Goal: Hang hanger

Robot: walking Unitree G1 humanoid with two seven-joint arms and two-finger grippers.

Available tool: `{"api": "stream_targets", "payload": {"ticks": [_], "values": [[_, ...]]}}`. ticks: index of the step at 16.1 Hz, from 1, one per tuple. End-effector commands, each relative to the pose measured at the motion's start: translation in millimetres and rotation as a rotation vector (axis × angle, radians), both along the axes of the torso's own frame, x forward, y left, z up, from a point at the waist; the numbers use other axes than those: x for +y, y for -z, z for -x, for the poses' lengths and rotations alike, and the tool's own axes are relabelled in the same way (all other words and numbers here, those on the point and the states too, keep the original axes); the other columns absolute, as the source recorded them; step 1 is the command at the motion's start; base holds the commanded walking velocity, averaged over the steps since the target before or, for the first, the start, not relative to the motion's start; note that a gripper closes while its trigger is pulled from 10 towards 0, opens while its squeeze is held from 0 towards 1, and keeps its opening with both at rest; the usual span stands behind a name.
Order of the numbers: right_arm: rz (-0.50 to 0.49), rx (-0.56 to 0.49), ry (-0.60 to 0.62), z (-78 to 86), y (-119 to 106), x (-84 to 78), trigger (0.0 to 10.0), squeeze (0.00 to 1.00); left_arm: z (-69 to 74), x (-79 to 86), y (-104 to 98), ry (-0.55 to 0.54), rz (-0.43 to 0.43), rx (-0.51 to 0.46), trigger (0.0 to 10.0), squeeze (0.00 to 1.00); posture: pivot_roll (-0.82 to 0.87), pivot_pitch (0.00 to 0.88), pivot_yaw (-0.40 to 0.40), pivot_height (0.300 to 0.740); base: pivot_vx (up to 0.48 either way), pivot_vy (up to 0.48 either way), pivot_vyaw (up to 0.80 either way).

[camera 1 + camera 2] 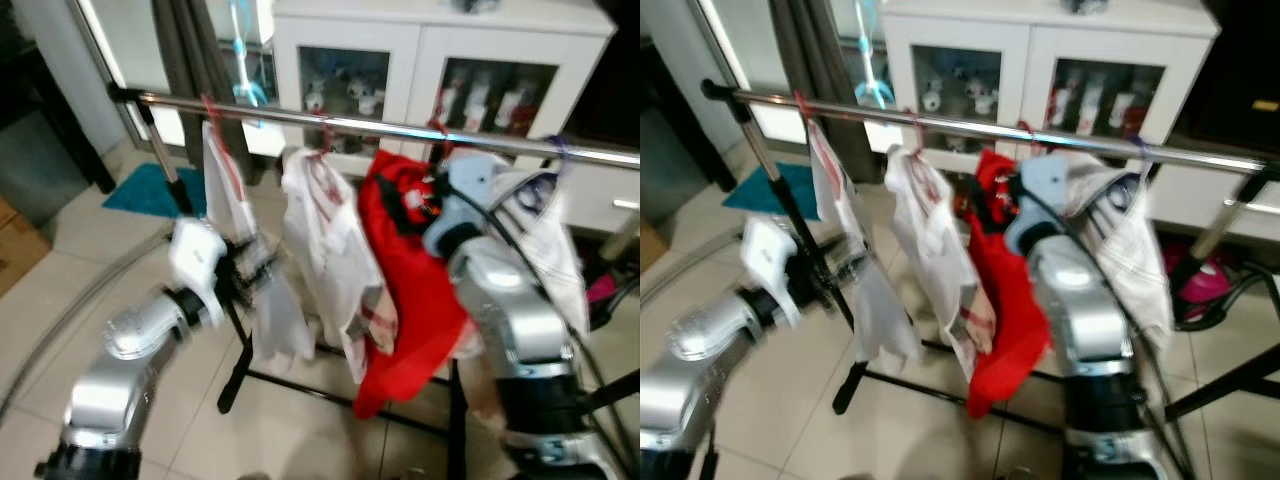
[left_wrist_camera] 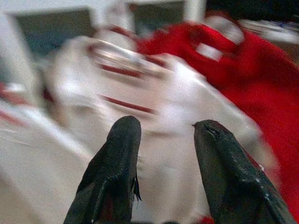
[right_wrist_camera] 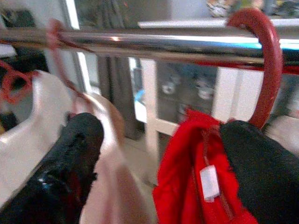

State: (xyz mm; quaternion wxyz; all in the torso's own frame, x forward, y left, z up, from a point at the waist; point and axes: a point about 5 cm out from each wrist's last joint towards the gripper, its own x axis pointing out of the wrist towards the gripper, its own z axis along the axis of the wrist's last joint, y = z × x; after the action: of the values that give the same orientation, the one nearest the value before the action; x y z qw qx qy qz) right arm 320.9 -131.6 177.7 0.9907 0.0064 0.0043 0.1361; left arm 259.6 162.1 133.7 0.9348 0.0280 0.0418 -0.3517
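Note:
A chrome rail point(image 1: 400, 127) runs across in front of me with several garments on hangers. The red garment point(image 1: 410, 300) hangs on a red hanger whose hook point(image 3: 264, 65) sits over the rail. My right gripper point(image 3: 163, 128) is raised to that garment's collar, just below the rail. It is open, with one finger on each side of the collar and the white label. My left gripper point(image 2: 163, 135) is open and holds nothing. It is out in front of the white, red-striped garment point(image 1: 330, 250), beside the rack's left post point(image 1: 175, 180), and is blurred.
Behind the rack stands a white cabinet point(image 1: 420, 45) with glass doors. The rack's black foot point(image 1: 235, 380) rests on the tiled floor. A teal mat point(image 1: 150, 190) and a cardboard box point(image 1: 15, 245) lie to the left, and dark curtains point(image 1: 195, 60) hang at the back.

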Motion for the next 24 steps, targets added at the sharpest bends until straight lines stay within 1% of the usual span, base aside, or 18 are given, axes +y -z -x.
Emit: {"api": "stream_targets", "payload": {"ticks": [1, 3, 5, 6, 7, 8, 9, 10, 11, 13, 14, 15, 17, 19, 21, 22, 23, 24], "values": [[-0.002, -0.01, -0.005, 1.3, -5, 5.1, 10.0, 1.0, 2.2, 4.5, -6, 0.038, -0.011, -0.004, 10.0, 0.0, 0.01, 0.0, 0.062, 0.74, 0.0, 0.0, 0.0], [-0.004, 0.002, -0.01, 2.4, -7, 6.9, 10.0, 1.0, 7.1, 5.6, -6, 0.106, -0.018, 0.023, 10.0, 0.0, 0.01, 0.0, 0.047, 0.74, 0.0, 0.0, 0.0], [0.01, 0.016, -0.012, 3.9, -10, 7.0, 10.0, 1.0, 9.5, 9.2, -7, 0.14, -0.021, 0.035, 10.0, 0.0, 0.01, 0.0, 0.049, 0.74, 0.0, 0.0, 0.0], [0.045, 0.005, -0.098, 9.9, -15, 8.2, 10.0, 1.0, 12.4, 10.0, -5, 0.163, -0.024, 0.049, 10.0, 0.0, -0.01, 0.0, 0.067, 0.74, 0.0, 0.0, 0.0], [0.065, 0.008, -0.144, 14.8, -18, 7.3, 10.0, 1.0, 14.3, 8.7, -4, 0.186, -0.018, 0.061, 10.0, 0.0, -0.01, 0.0, 0.069, 0.74, 0.0, 0.0, 0.0], [0.087, 0.025, -0.125, 14.9, -19, 3.0, 10.0, 1.0, 14.9, 7.7, -3, 0.201, -0.018, 0.065, 10.0, 0.0, -0.02, 0.0, 0.061, 0.74, 0.0, 0.0, 0.0], [0.131, 0.09, -0.039, 11.6, -20, -12.0, 10.0, 1.0, 15.5, 4.8, -5, 0.234, -0.005, 0.073, 10.0, 0.0, -0.02, 0.0, 0.061, 0.74, 0.0, 0.0, 0.0], [0.134, 0.1, -0.028, 11.1, -20, -14.2, 10.0, 1.0, 15.7, 4.4, -6, 0.238, -0.002, 0.074, 10.0, 0.0, -0.02, 0.0, 0.061, 0.74, 0.0, 0.0, 0.0], [0.13, 0.125, 0.002, 9.1, -18, -21.6, 10.0, 1.0, 17.5, 1.9, -5, 0.265, 0.003, 0.081, 10.0, 0.0, -0.02, 0.0, 0.065, 0.74, 0.0, 0.0, 0.0], [0.131, 0.17, 0.02, 5.0, -13, -27.2, 10.0, 1.0, 18.0, 0.1, -7, 0.286, 0.012, 0.079, 10.0, 0.0, -0.02, 0.0, 0.068, 0.74, 0.0, 0.0, 0.0], [0.122, 0.19, 0.02, -0.6, -10, -25.5, 10.0, 0.97, 15.9, 0.8, -8, 0.28, 0.019, 0.07, 10.0, 0.0, -0.02, 0.0, 0.059, 0.74, 0.0, 0.0, 0.0], [0.09, 0.199, 0.021, -7.8, -9, -21.0, 10.0, 0.0, 14.5, 1.8, -9, 0.276, 0.014, 0.065, 10.0, 0.0, -0.02, 0.0, 0.054, 0.74, 0.0, 0.0, 0.0], [0.05, 0.188, 0.005, -22.2, -11, -12.8, 10.0, 0.0, 15.1, 2.5, -10, 0.259, 0.016, 0.059, 10.0, 0.0, 0.0, 0.0, 0.045, 0.74, 0.0, 0.0, 0.0], [-0.004, 0.176, -0.002, -28.9, -13, -10.1, 10.0, 0.0, 16.8, 1.8, -9, 0.233, 0.028, 0.055, 10.0, 0.0, 0.01, 0.0, 0.041, 0.74, 0.0, 0.0, 0.0], [0.011, 0.171, 0.035, -36.6, -15, -8.0, 10.0, 0.0, 14.4, 4.9, -10, 0.202, 0.025, 0.046, 10.0, 0.0, 0.02, 0.0, 0.022, 0.74, 0.0, 0.0, 0.0], [0.024, 0.166, 0.054, -42.4, -16, -6.8, 10.0, 0.0, 13.8, 6.3, -11, 0.19, 0.026, 0.042, 10.0, 0.0, 0.02, 0.0, 0.026, 0.74, 0.0, 0.0, 0.0], [0.057, 0.159, 0.096, -47.3, -15, -10.3, 10.0, 0.0, 15.2, 5.4, -10, 0.194, 0.028, 0.046, 10.0, 0.0, 0.02, 0.0, 0.031, 0.74, 0.0, 0.0, 0.0], [0.064, 0.157, 0.11, -48.5, -15, -12.0, 10.0, 0.0, 15.9, 4.8, -9, 0.197, 0.027, 0.048, 10.0, 0.0, 0.01, 0.0, 0.032, 0.74, 0.0, 0.0, 0.0]]}}
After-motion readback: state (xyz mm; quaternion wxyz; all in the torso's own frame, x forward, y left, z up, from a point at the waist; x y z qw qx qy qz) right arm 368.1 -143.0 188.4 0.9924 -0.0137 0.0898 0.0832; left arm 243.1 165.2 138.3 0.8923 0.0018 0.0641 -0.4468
